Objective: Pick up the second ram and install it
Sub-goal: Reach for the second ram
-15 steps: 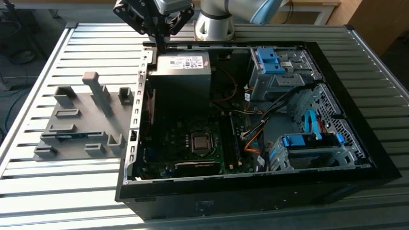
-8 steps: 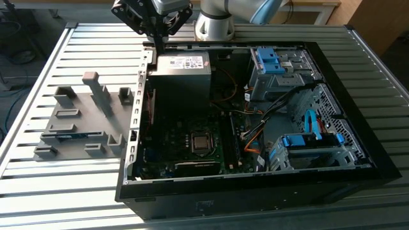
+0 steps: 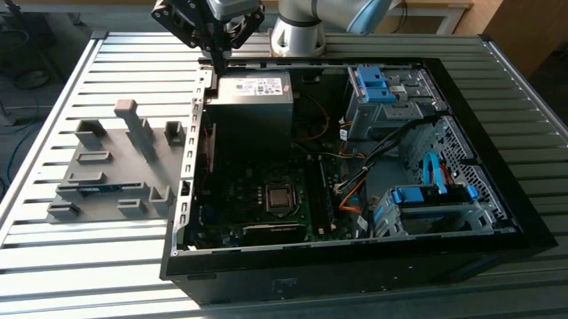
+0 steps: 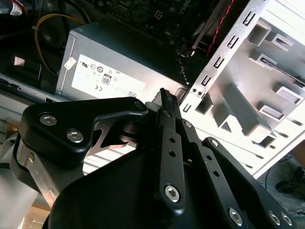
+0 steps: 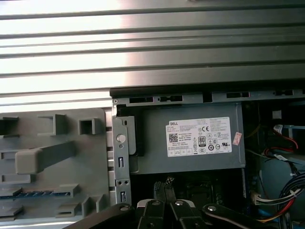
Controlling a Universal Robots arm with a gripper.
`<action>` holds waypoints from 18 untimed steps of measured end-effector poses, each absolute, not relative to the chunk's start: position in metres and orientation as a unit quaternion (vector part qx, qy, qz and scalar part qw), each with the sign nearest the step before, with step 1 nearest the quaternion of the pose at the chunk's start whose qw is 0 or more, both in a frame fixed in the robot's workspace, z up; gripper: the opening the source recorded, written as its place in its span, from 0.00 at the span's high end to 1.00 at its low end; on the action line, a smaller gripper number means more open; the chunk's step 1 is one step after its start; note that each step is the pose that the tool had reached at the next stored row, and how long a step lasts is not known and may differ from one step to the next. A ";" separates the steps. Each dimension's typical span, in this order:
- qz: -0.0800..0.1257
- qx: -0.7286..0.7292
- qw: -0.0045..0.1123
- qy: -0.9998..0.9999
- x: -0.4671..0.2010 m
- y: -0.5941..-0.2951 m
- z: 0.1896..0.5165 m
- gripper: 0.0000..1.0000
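The second ram [image 3: 98, 189] is a thin blue stick lying in a slot of the grey holder tray [image 3: 133, 143], on the exterior view's left of the open computer case [image 3: 497, 219]. In the first wrist view, the ram [image 5: 28, 194] shows as a blue strip in the tray [image 5: 90, 157]. My gripper [image 3: 217, 61] hangs over the case's back corner, above the grey power supply [image 3: 255, 86], well away from the ram. In both wrist views its black fingers [image 5: 162, 184] [image 4: 165, 95] are shut together with nothing between them.
The motherboard [image 3: 266, 199] lies on the case floor with cables and blue drive brackets [image 3: 382, 83] on the exterior view's right. The case's metal rear wall [image 4: 238, 71] stands between the tray and the inside. All of it rests on a slatted metal table [image 3: 89, 266].
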State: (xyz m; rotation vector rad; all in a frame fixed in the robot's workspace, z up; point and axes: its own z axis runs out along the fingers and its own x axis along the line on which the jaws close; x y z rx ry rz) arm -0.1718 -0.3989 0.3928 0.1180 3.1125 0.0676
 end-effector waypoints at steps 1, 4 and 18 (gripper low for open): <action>0.022 0.038 0.013 0.999 -0.172 -0.399 0.393 0.89; 0.022 0.038 0.013 0.999 -0.173 -0.399 0.393 0.89; 0.022 0.038 0.013 0.999 -0.177 -0.399 0.393 0.89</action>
